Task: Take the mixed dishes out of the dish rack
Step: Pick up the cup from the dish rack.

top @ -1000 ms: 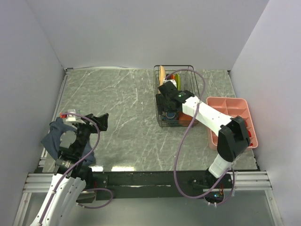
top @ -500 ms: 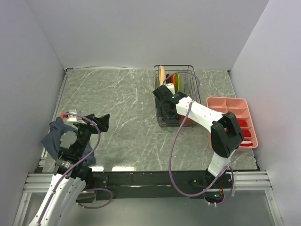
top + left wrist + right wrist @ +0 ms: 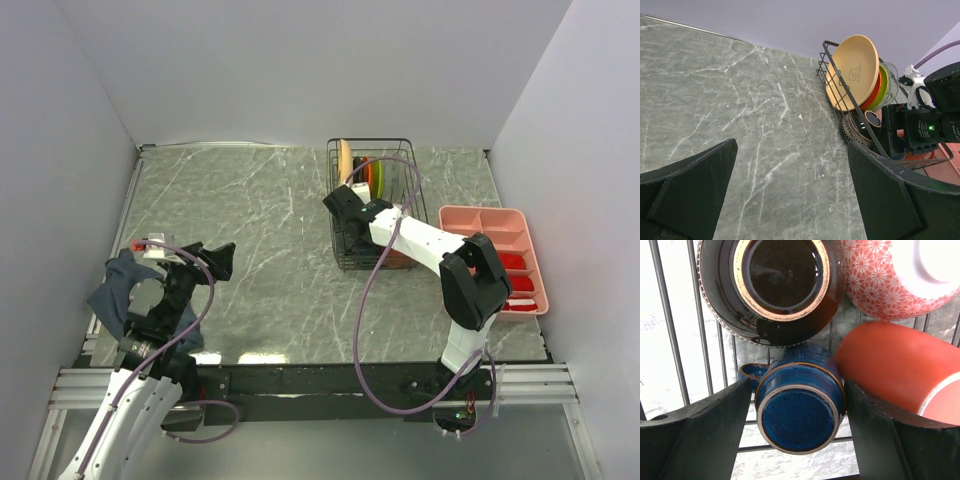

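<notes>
From above, the rack (image 3: 385, 141) stands right of centre on the table (image 3: 240, 230), beside the pink tray (image 3: 485, 215), with my right arm (image 3: 420, 240) reaching into its left side. My left wrist view shows the tan plate (image 3: 852, 70) upright at the rack's end, seen past my left gripper (image 3: 792, 150), which is spread wide and empty. My right wrist view shows the dark bowl (image 3: 772, 285), the orange mug (image 3: 890, 365) and the upturned blue cup (image 3: 795, 422) lying in the rack, the cup between the wide-apart fingers of my right gripper (image 3: 797, 385), ungripped.

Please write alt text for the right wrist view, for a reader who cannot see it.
The open right gripper straddles a dark-blue cup, base toward the camera, in the dish rack. Around it lie a dark bowl, a red patterned bowl and an orange mug.
</notes>
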Controlling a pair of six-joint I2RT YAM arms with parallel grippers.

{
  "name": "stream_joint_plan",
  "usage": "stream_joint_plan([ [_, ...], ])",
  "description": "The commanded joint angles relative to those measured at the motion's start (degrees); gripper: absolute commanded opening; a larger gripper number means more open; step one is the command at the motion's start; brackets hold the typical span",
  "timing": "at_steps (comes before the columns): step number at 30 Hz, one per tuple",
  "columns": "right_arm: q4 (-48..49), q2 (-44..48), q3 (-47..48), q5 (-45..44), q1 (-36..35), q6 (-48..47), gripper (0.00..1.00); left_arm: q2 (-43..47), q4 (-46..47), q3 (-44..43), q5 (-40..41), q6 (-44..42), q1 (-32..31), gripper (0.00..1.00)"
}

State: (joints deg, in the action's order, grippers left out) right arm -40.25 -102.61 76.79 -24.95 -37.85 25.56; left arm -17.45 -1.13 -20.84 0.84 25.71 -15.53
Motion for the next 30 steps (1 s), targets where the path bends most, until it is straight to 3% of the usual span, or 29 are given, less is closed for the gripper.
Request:
stream_joint_plan([
  [1,1.2,-0.3,-0.4,-2.1,-0.2,1.2,0.78,0.4,2.5,0.3,-1.0,-0.3,-0.3,0.99],
  [7,1.1,0.9,-0.2,-2.4,-0.2,0.9,0.66,0.4,2.6,0.3,-1.0,-0.2,-0.4,0.99],
  [15,0.9,4.3,0.1,-1.7,-0.1,0.5,0.32,-0.1,2.6,0.3,-1.0,-0.4,-0.4,1.0],
  [16,1.0,5.4,0.0,-1.6,-0.1,0.4,0.22,-0.2,2.6,0.3,-1.0,-0.3,-0.4,0.99],
  [19,1.4,7.8,-0.2,-1.2,-0.1,0.3,0.1,-0.6,2.6,0.2,-1.2,-0.3,-0.4,0.99],
  [24,1.9,10.6,-0.5,-0.3,-0.2,-0.1,0.0,-1.4,2.5,0.0,-1.5,-0.4,-0.4,0.99],
  [30,3.2,14.4,-1.7,1.0,0.1,-0.2,0.0,-2.8,2.3,-0.3,-2.9,-0.6,-0.4,0.99],
])
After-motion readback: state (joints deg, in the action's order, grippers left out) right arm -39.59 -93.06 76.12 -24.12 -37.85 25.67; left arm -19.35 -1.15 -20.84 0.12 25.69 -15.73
